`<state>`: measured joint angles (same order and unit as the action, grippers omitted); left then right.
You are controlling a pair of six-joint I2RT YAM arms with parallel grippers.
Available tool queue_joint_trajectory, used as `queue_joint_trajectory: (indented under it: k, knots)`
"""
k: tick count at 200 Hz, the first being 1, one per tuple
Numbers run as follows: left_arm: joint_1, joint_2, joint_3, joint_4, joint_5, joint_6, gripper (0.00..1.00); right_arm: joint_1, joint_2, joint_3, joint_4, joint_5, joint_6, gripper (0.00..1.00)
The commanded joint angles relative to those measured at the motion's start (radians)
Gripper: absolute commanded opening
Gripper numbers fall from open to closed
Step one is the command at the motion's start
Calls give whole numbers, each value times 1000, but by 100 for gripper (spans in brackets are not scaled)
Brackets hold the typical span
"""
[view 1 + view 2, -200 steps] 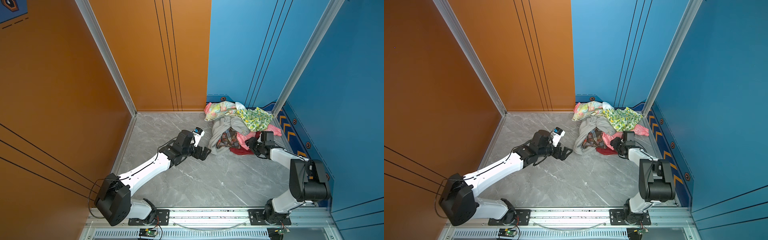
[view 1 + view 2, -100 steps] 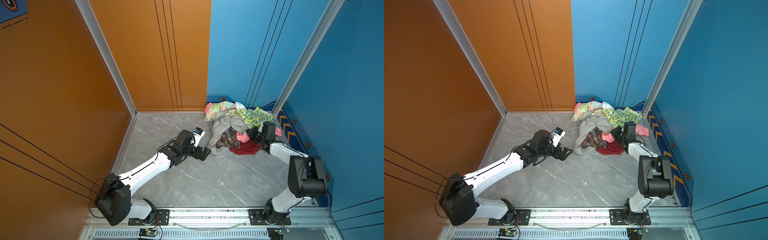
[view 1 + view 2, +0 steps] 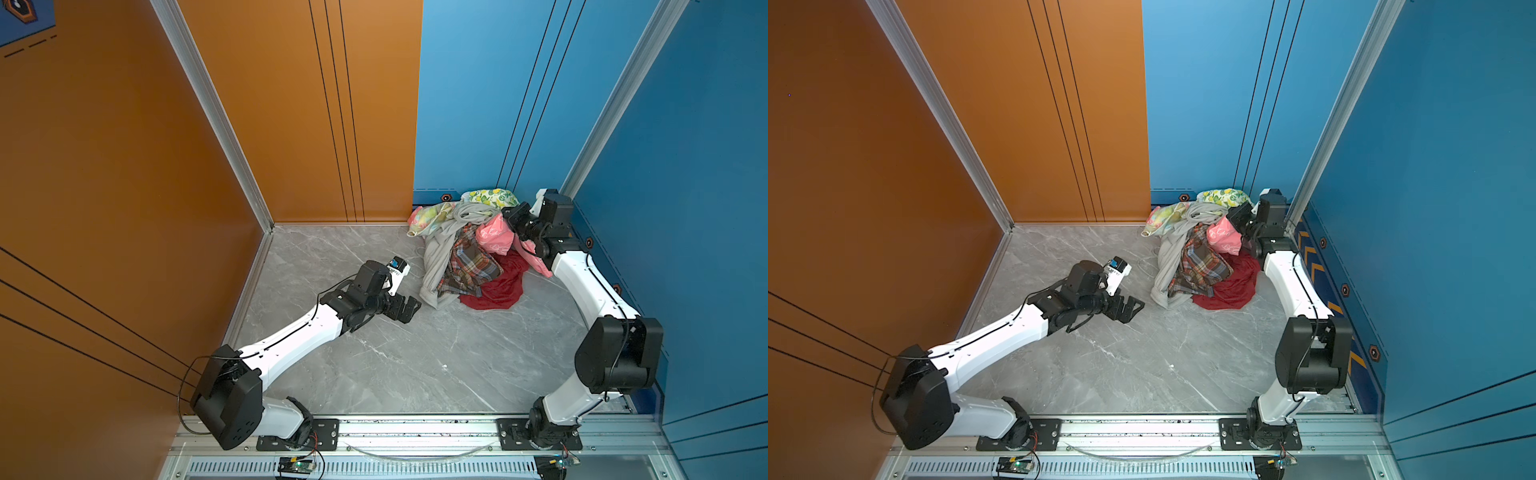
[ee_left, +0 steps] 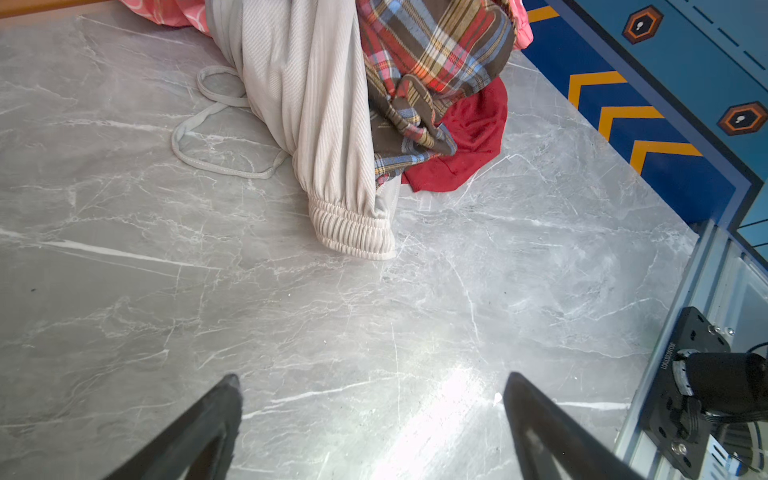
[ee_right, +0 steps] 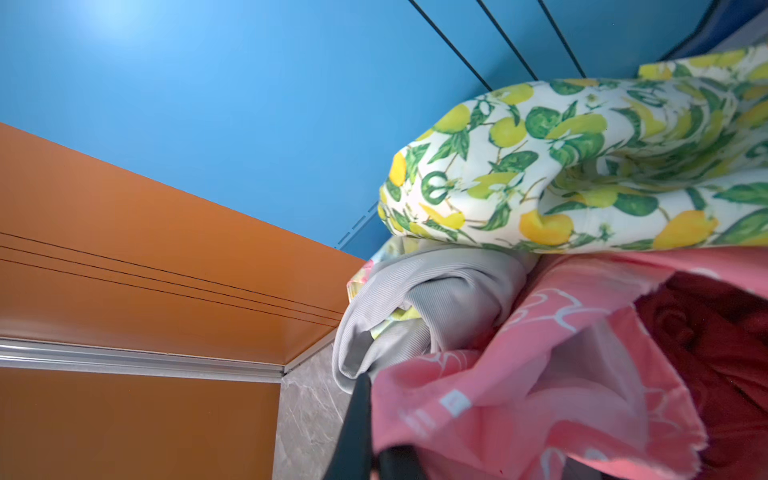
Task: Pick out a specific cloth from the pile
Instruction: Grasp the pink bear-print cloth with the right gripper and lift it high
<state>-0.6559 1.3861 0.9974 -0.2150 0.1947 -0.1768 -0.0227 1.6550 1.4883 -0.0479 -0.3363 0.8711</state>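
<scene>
Looks thin, floppy, light: coral-pink printed cloth (image 3: 492,235), best held by its bunched fold, where right gripper (image 3: 512,226) is clamped; left gripper (image 3: 409,308) splayed wide, idle.

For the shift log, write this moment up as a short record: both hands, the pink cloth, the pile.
Right hand: shut on the pink cloth
Left hand: open, empty, low over the floor, short of the grey cloth
Pink cloth: bunched up on the pile, beside the plaid shirt
Pile: far right corner; also holds the dark red cloth, lemon-print cloth and yellow print cloth
Task state: cloth gripped, not yet clear of the pile
</scene>
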Motion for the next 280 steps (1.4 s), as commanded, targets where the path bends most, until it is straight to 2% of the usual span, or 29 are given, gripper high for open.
queue_joint_trajectory:
  k: [1,54,142,183,280]
  knots:
    - [-10,14,26,-21,-17,20,98,-6,13,152,34,26,-26,0]
    - [-16,22,26,-27,-26,28,98,-8,35,341,32,41,-27,0]
    - [-22,37,60,-42,-41,36,98,-20,67,559,73,92,-40,0]
    - [-23,44,62,-42,-43,36,98,-34,58,610,86,138,-58,0]
    - [-27,84,83,-40,-88,26,98,-40,-65,633,60,137,-123,0]
